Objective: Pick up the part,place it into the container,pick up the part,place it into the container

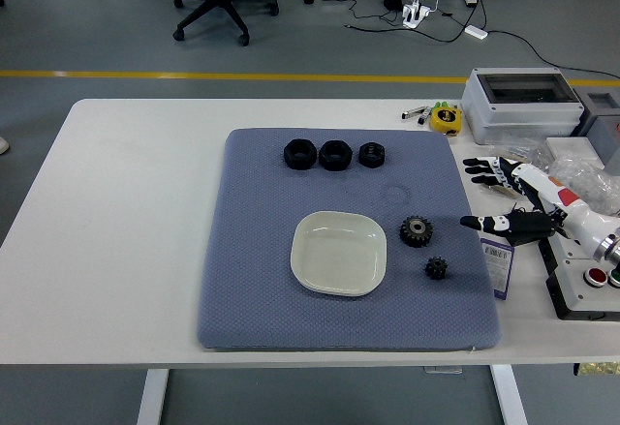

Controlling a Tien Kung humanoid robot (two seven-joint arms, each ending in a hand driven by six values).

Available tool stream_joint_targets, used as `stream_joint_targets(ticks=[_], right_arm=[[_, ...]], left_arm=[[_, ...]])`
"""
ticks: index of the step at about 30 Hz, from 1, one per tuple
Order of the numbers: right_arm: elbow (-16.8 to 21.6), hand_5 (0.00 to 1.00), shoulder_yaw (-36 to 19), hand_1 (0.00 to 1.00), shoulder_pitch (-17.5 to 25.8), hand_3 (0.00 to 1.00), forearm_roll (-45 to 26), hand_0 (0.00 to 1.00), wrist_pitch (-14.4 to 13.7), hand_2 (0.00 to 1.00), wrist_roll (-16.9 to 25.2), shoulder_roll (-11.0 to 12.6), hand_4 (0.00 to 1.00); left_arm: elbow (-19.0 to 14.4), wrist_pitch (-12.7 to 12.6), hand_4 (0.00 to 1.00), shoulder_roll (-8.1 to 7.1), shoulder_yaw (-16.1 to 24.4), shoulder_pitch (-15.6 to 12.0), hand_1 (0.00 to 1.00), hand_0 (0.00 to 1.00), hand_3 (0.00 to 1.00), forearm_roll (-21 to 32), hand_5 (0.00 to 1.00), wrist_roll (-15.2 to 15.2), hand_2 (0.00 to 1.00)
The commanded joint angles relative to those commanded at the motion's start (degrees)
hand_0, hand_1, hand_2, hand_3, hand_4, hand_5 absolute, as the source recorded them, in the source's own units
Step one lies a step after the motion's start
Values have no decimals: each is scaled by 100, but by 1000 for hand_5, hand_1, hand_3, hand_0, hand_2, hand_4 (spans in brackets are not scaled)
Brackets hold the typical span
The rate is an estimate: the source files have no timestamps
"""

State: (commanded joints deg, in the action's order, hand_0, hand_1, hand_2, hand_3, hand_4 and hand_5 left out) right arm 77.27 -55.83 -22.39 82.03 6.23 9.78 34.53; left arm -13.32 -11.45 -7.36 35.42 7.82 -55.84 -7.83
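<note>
Head view, mat: a blue-grey mat [242, 289] lies on the white table [116, 202] and carries all the task's things; I judge it is there to keep the parts from rolling or sliding.
Head view, container: a shallow white dish [339, 252] sits near the middle of the mat, a little toward its near edge. It is empty, so no part is placed yet.
Head view, parts near the dish: a larger black gear [417, 230] lies flat just beside the dish on its right, and a smaller black gear [436, 268] lies nearer the mat's near-right corner. The two are apart, and neither touches the dish.
Head view, back row: three black nuts [334, 154] stand in a line along the mat's far edge, well apart from the dish.
Head view, right hand [513, 202]: it comes in over the mat's right edge, fingers spread wide and holding nothing, the thumb pointing toward the larger gear. I judge that gear is the first to be picked, because it is nearest.
Head view, left hand: not visible.
Head view, table's right edge: a grey box [518, 101] and a yellow tape measure [445, 118] are off the mat.
</note>
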Motion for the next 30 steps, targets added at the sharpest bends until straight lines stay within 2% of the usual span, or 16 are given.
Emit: stream_joint_targets(ticks=[4, 10, 11, 14, 16, 17, 22, 23, 30], right_arm=[[35, 323, 174, 838, -121, 869, 670, 889, 74, 854, 40, 57, 998], [156, 303, 577, 822, -397, 850, 2119, 879, 183, 838, 10, 148, 998], [185, 285, 633, 774, -439, 800, 2336, 828, 203, 793, -16, 150, 998], [218, 285, 750, 774, -536, 800, 2831, 828, 251, 793, -80, 132, 998], [190, 285, 823, 774, -605, 800, 2959, 828, 283, 793, -127, 99, 998], [171, 277, 854, 744, -632, 788, 2979, 781, 294, 765, -148, 84, 998], [58, 277, 1011, 744, -750, 788, 3011, 781, 354, 765, -260, -11, 998], [45, 276, 1036, 719, -766, 777, 2999, 745, 368, 746, -269, -22, 998], [-39, 279, 1239, 714, -888, 779, 2997, 738, 425, 744, -306, -133, 997]], left_arm=[[0, -1, 617, -3, -11, 5, 653, 680, 554, 10, 577, 1, 640], [3, -14, 620, -4, -14, 10, 651, 680, 554, 45, 579, 5, 639], [3, -14, 620, -7, -10, 11, 651, 680, 554, 42, 580, 3, 639], [4, -18, 620, -9, 6, 14, 651, 680, 554, 32, 580, -3, 639], [3, -20, 620, -13, 1, 15, 651, 680, 554, 39, 580, -2, 639], [2, -19, 620, -15, 3, 16, 651, 680, 553, 35, 584, -4, 639], [0, -18, 620, -20, 19, 15, 651, 680, 553, 15, 584, -13, 639], [0, -20, 619, -20, 16, 13, 648, 680, 553, 21, 581, -12, 641], [-3, -14, 619, -20, 29, 9, 650, 681, 553, -5, 582, -21, 640]])
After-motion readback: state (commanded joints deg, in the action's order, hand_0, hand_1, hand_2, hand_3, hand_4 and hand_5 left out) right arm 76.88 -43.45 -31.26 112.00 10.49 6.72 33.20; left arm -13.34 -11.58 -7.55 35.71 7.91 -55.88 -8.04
